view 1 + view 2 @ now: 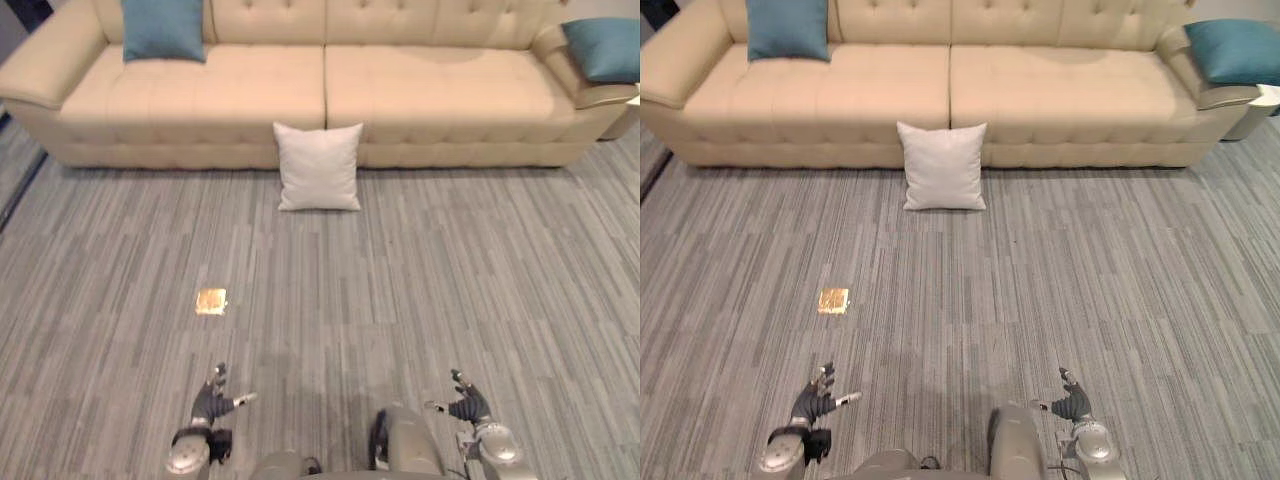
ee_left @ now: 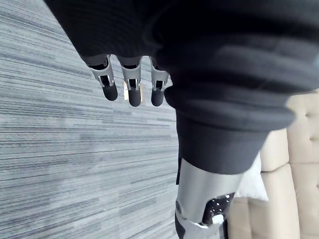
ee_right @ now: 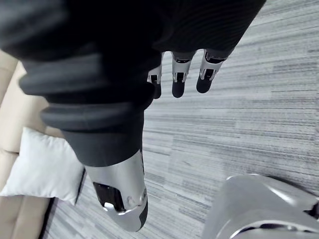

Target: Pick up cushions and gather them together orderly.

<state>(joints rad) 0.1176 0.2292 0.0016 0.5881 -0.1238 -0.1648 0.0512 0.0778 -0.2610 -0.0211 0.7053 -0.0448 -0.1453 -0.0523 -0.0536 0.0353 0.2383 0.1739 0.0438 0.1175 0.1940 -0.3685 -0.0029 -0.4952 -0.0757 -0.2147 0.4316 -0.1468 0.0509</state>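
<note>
A white cushion (image 1: 319, 166) stands on the floor, leaning against the front of the beige sofa (image 1: 420, 100) at its middle. A teal cushion (image 1: 163, 28) leans on the sofa's back at the left end. Another teal cushion (image 1: 606, 47) lies on the right armrest. My left hand (image 1: 212, 402) hangs low at the bottom left, fingers straight and holding nothing. My right hand (image 1: 466, 404) is at the bottom right, also open and empty. Both hands are far from the cushions. The white cushion (image 3: 42, 168) also appears past the right hand in the right wrist view.
Grey striped carpet (image 1: 450, 280) covers the floor between me and the sofa. A small shiny gold square (image 1: 211, 301) lies on the carpet to the left of centre. A pale object (image 1: 1265, 100) stands beyond the sofa's right end.
</note>
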